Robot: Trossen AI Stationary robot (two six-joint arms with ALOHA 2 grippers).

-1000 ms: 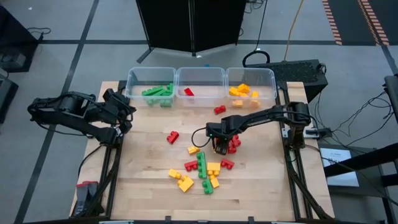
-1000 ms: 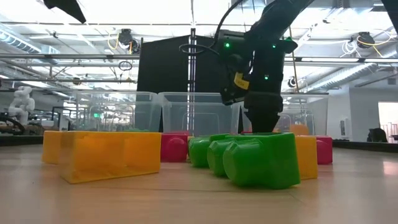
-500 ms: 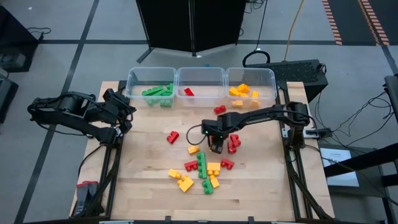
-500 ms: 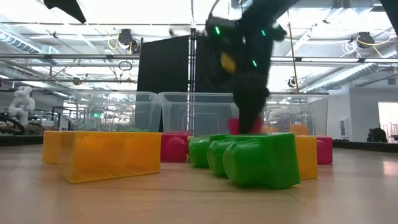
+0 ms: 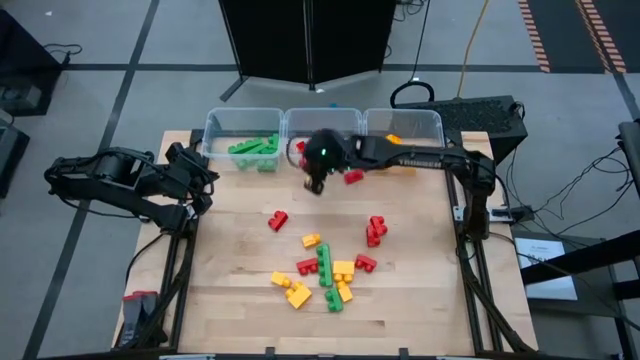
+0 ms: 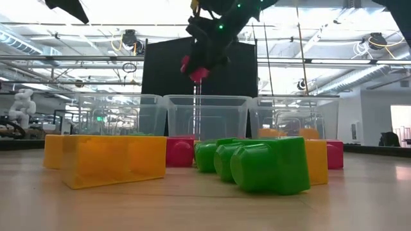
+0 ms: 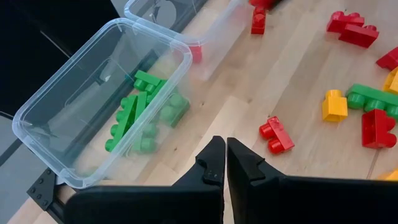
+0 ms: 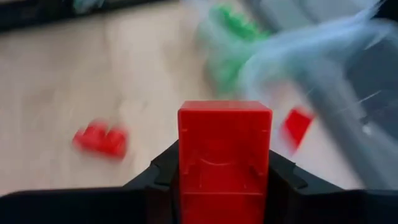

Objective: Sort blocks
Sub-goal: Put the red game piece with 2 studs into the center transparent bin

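From overhead I see the right gripper (image 5: 318, 172) has swung away from the loose pile in mid-table, where it was half a second ago, and now hangs at the front edge of the middle clear bin (image 5: 322, 120), near the boundary with the left bin (image 5: 243, 119). The green bricks (image 5: 254, 149) sit in that left bin and yellow bricks (image 5: 390, 146) in the right bin (image 5: 404, 121). A red brick (image 5: 353, 177) lies just in front of the bins, and the mixed pile (image 5: 322, 272) rests untouched lower down. The left gripper (image 5: 205, 182) waits at the table's left edge, as before.

At table height, the right gripper (image 6: 200, 64) has risen from behind the big green brick (image 6: 264, 165) to well above the bin rims, carrying a red block (image 6: 195, 70).

My left wrist camera shows the left gripper (image 7: 225, 163) with its fingers pressed together, empty, over bare wood beside the bin of green bricks (image 7: 144, 113).

My right wrist camera shows the right gripper (image 8: 224, 167) clamped on the red block (image 8: 224, 155), with the scene beyond it blurred.
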